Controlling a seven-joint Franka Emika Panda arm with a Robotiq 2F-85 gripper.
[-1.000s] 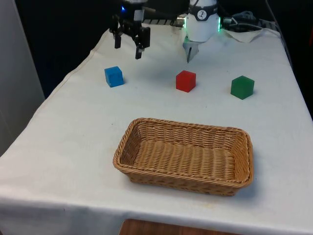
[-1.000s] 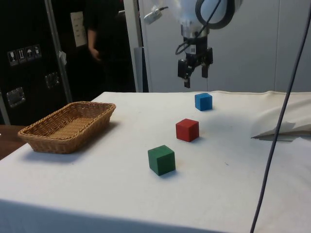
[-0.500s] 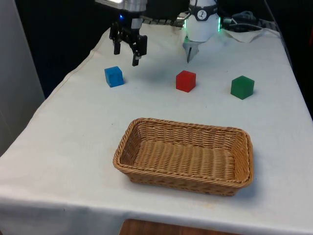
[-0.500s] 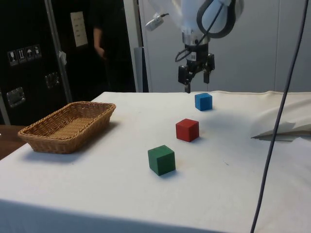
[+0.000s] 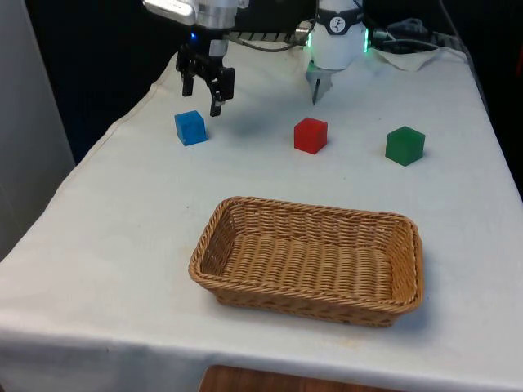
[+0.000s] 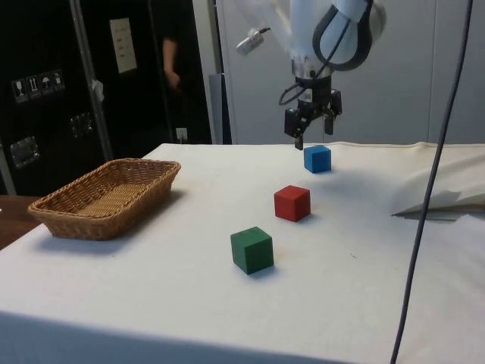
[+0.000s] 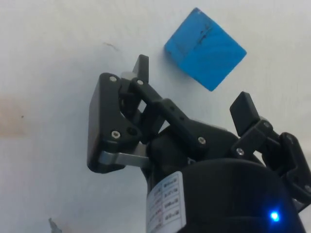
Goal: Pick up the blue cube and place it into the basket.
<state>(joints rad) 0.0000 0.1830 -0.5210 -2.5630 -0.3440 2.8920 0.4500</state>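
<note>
The blue cube (image 5: pixel 190 128) rests on the white cloth at the front view's left, far from the wicker basket (image 5: pixel 309 260). My black gripper (image 5: pixel 202 95) hangs open just above and behind the cube, nothing between its fingers. In the side view the gripper (image 6: pixel 311 136) hovers right over the blue cube (image 6: pixel 317 158). The wrist view has the blue cube (image 7: pixel 204 49) lying on the cloth just beyond the two spread fingertips, with the gripper (image 7: pixel 193 89) apart from it. The basket (image 6: pixel 106 196) is empty.
A red cube (image 5: pixel 310 135) and a green cube (image 5: pixel 404 145) sit in a row to the front view's right of the blue one. A person (image 6: pixel 173 72) stands by the dark cabinets in the side view. A dark cable (image 6: pixel 432 182) hangs at that view's right.
The gripper has moved toward the front view's left and lower, from beside the blue cube to almost directly over it. Its fingers stay open. The cubes and basket have not moved.
</note>
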